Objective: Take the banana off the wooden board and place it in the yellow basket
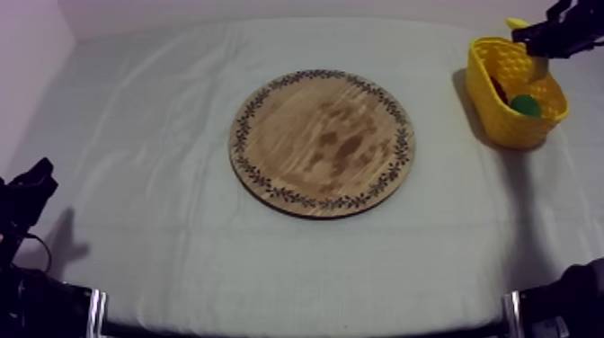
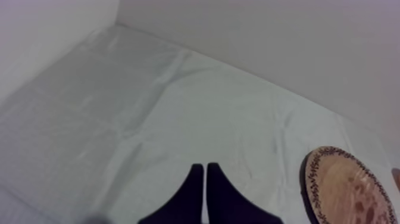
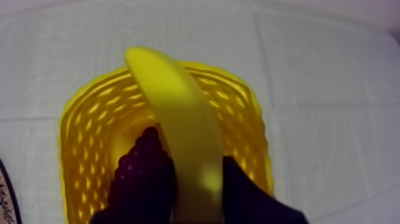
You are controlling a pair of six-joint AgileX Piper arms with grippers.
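End effector point(image 3: 196, 182) round smooth yellow banana point(image 3: 172, 101)

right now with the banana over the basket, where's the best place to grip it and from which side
Across its narrow width, a finger on each long flank, coming in from above. The right pincer is opening around the banana that way, and the long curved body juts forward over the yellow basket. A grip near the middle would probably balance best.
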